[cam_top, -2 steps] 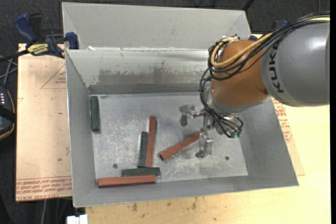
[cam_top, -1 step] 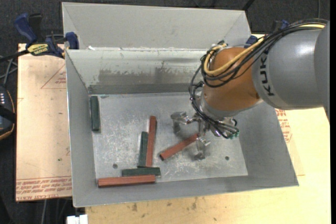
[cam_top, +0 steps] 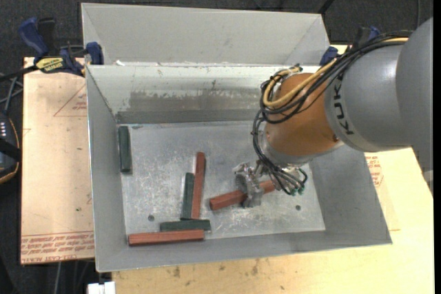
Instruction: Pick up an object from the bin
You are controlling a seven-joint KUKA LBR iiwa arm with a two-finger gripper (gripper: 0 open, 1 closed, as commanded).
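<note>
the gripper [cam_top: 249, 188] sits low over the middle part of a short red-brown bar [cam_top: 226, 201], right of the bin's [cam_top: 103, 148] middle; i cannot tell its jaw state.

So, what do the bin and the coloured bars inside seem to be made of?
Bin: sheet metal, dull grey finish, scuffed and scratched floor. Red-brown bars and dark green bars: matte, straight-edged, possibly painted wood or plastic; the look leaves it open.
</note>
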